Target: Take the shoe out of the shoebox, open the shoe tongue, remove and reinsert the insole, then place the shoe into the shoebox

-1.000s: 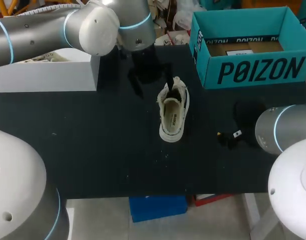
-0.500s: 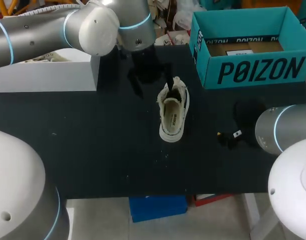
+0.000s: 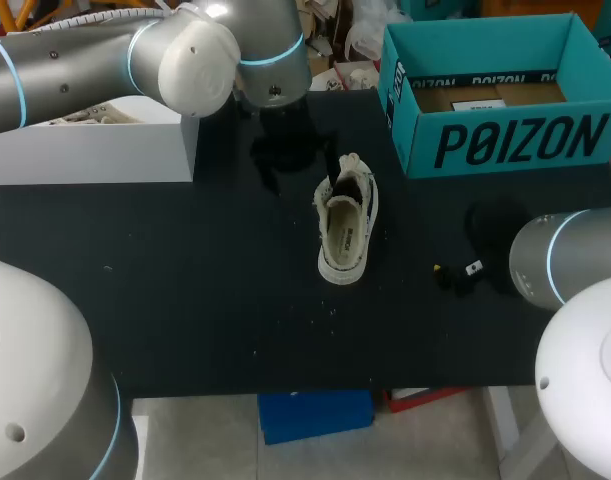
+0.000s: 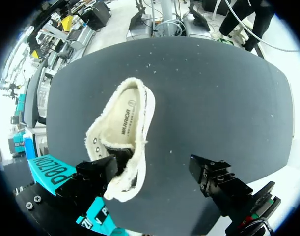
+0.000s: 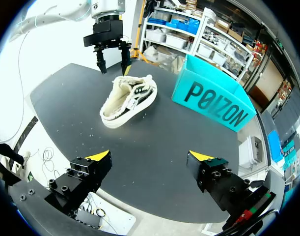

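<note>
The shoe [image 3: 345,225] lies on the table [image 3: 185,280] outside the shoebox [image 3: 515,140], long axis front to back. Your left gripper [image 4: 152,167] (spread, empty) hangs at its far end. The right gripper [image 5: 150,156], also spread, sits well apart.

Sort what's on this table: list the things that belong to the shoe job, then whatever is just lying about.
For the job:
shoe
insole, in the shoe
shoebox
left gripper, open
right gripper, open

Lying about:
white box, at the table's far left
</note>
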{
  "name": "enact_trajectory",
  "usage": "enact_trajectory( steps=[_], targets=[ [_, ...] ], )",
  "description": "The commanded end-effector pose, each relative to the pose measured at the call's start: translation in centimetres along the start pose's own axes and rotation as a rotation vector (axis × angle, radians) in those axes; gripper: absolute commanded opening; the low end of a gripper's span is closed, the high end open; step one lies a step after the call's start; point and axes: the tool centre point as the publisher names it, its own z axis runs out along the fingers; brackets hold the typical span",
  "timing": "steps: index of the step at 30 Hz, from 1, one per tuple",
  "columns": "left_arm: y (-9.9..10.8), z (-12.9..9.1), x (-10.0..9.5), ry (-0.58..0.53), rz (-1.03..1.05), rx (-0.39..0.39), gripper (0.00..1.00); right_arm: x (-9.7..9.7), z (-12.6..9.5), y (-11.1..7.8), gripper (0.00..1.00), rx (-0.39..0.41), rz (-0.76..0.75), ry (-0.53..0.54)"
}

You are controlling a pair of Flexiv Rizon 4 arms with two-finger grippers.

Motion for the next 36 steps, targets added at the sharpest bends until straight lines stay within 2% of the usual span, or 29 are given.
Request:
enact_trajectory(
  steps=[1, 3, 6, 8, 10, 14, 16, 24, 30, 36],
  targets=[
    [0.7, -0.2, 0.2, 0.038, 0.039, -0.012, 0.49, 0.1, 0.1, 0.0, 1.00, -0.002, 0.001, -0.003],
    [0.8, 0.2, 0.2, 0.073, 0.070, -0.017, 0.36, 0.1, 0.1, 0.0, 1.00, -0.002, 0.001, -0.003],
    [0.9, 0.8, 0.2, 0.082, 0.087, 0.001, 0.30, 0.1, 0.1, 0.0, 1.00, -0.002, 0.001, -0.003],
    [0.9, 1.4, 0.2, 0.087, 0.092, 0.008, 0.31, 0.1, 0.1, 0.0, 1.00, -0.002, 0.001, -0.003],
    [0.9, 1.9, 0.0, 0.086, 0.103, 0.015, 0.37, 0.1, 0.1, 0.0, 1.00, -0.002, 0.001, -0.003],
    [0.9, 2.1, -0.4, 0.070, 0.117, 0.014, 0.40, 0.1, 0.1, 0.0, 1.00, -0.002, 0.001, -0.003],
    [0.8, 1.6, -0.7, 0.058, 0.131, 0.012, 0.46, 0.1, 0.1, 0.0, 1.00, -0.002, 0.001, -0.003],
    [0.4, -0.5, -1.4, 0.029, 0.163, -0.014, 0.56, 0.1, 0.1, 0.0, 1.00, -0.002, 0.001, -0.003],
    [0.6, 0.8, -2.1, 0.044, 0.174, 0.006, 0.70, 0.1, 0.1, 0.0, 1.00, -0.002, 0.001, -0.003],
    [1.0, 2.3, -2.7, 0.070, 0.173, 0.011, 0.78, 0.1, 0.1, 0.0, 1.00, -0.002, 0.001, -0.003]
  ],
)
